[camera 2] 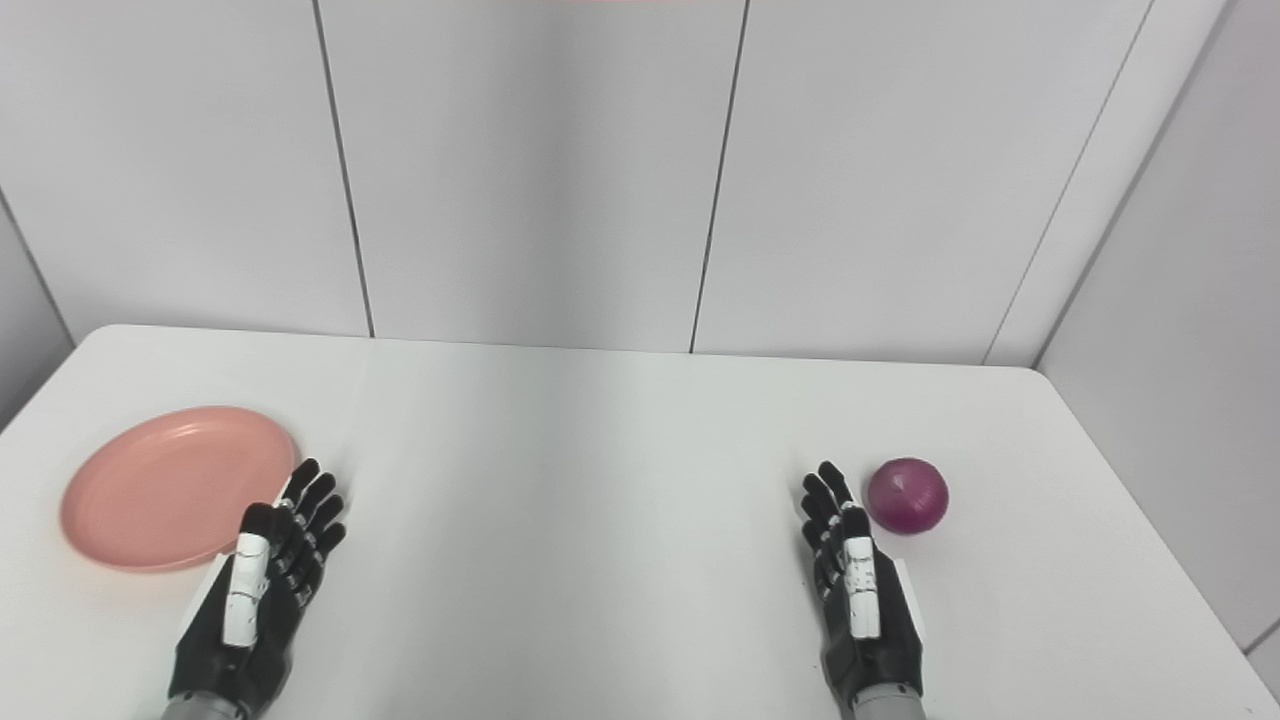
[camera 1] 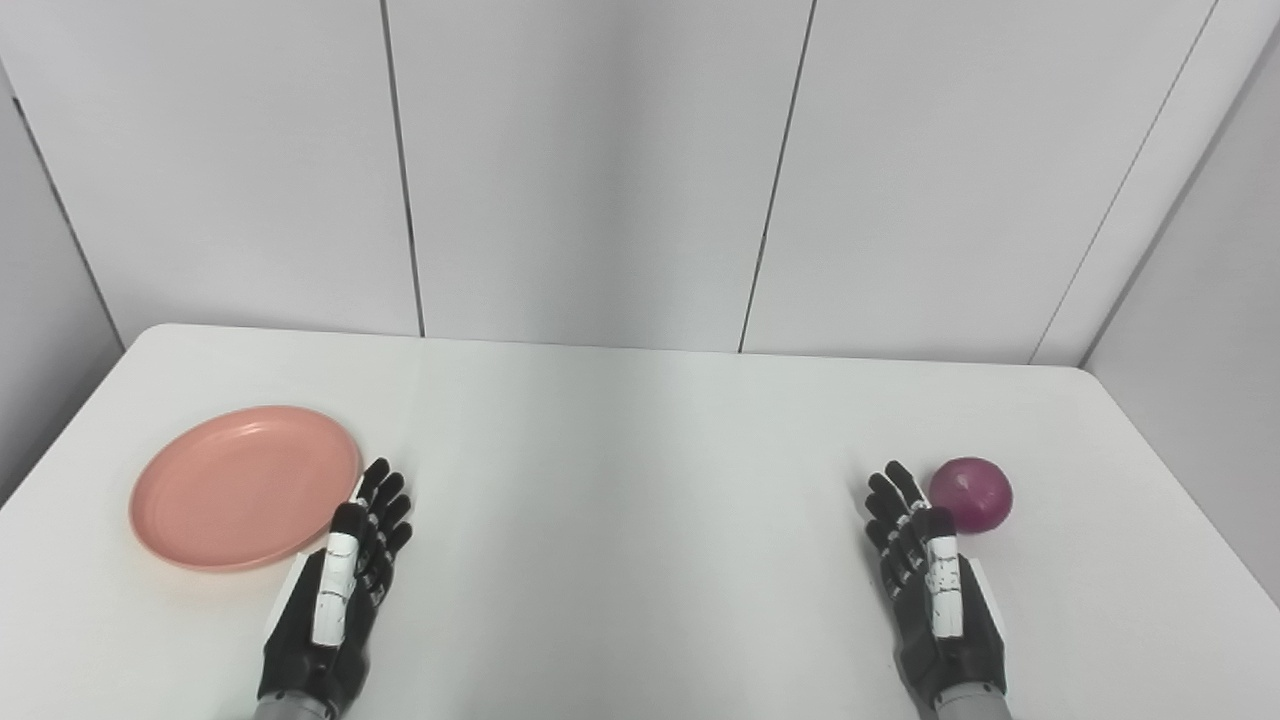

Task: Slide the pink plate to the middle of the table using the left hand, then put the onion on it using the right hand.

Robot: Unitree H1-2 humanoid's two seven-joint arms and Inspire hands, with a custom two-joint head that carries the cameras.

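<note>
A pink plate [camera 1: 240, 485] lies flat on the left side of the white table [camera 1: 640, 480]. My left hand [camera 1: 345, 580] rests on edge just right of the plate's near rim, fingers straight and apart, holding nothing. A purple-red onion [camera 1: 971, 494] sits on the right side of the table. My right hand [camera 1: 925, 580] stands on edge just left of the onion, fingers extended, with a small gap between fingertips and onion. Both hands are open and empty.
Grey wall panels [camera 1: 600, 170] rise behind the table's far edge. The table's right edge [camera 1: 1180, 490] runs close to the onion, and its left edge lies just beyond the plate.
</note>
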